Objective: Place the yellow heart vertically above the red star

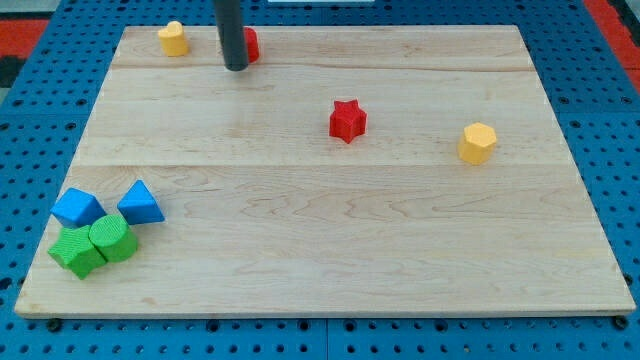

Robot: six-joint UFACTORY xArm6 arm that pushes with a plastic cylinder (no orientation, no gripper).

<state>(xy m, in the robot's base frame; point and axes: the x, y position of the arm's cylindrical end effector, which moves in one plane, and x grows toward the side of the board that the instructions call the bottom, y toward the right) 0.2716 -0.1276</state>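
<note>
Yellow heart (173, 39) sits near the board's top-left corner, a little to the view's left of my tip (236, 68) and apart from it. My tip is a bare rod end that grips nothing; it rests on the wooden board (320, 240) near the top edge, just in front of a red block (251, 44) that the rod partly hides, so its shape cannot be made out. Red star (347, 121) lies well to the view's right and lower, near the board's middle. Farther right is a yellow hexagonal block (478, 143). At the bottom left, two blue blocks (77, 207) (140, 203) and two green blocks (78, 250) (113, 238) cluster together.
</note>
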